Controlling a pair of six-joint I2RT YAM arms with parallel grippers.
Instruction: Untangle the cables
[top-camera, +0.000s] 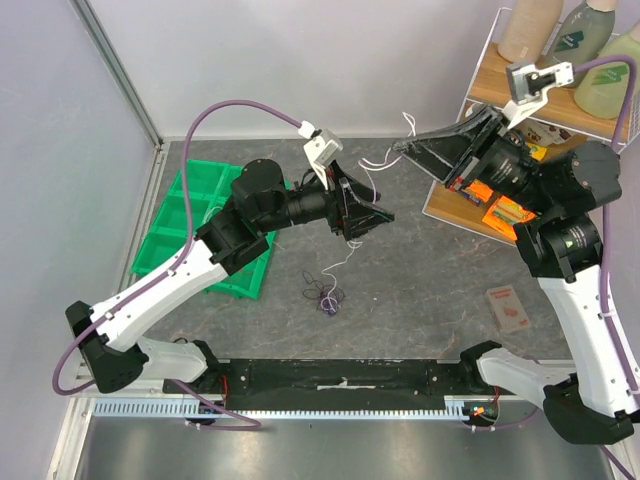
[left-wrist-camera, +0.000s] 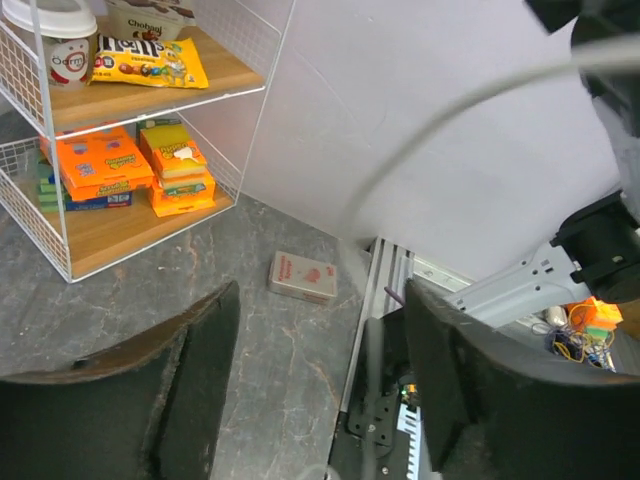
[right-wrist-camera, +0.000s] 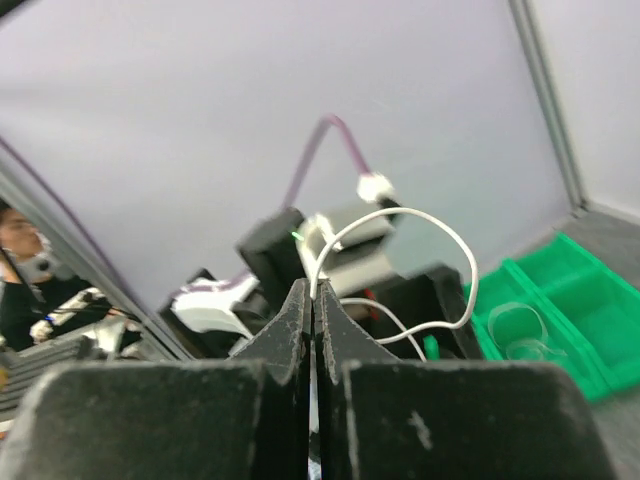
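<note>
A small clump of cables (top-camera: 325, 297), purple, dark and white, lies on the grey table between the arms. A thin white cable (top-camera: 347, 252) rises from it toward my right gripper (top-camera: 402, 147), which is held high and shut on that strand. In the right wrist view the white cable (right-wrist-camera: 440, 230) loops out from the closed right gripper (right-wrist-camera: 313, 297). My left gripper (top-camera: 378, 217) hovers open above the table, with the strand between its fingers, holding nothing. In the left wrist view the left gripper (left-wrist-camera: 320, 385) has its fingers (left-wrist-camera: 190, 380) wide apart over bare table.
A green compartment tray (top-camera: 190, 215) sits at the left under the left arm. A wire shelf (top-camera: 480, 90) with snack boxes and bottles stands at the back right. A small card box (top-camera: 508, 308) lies on the table near the right arm.
</note>
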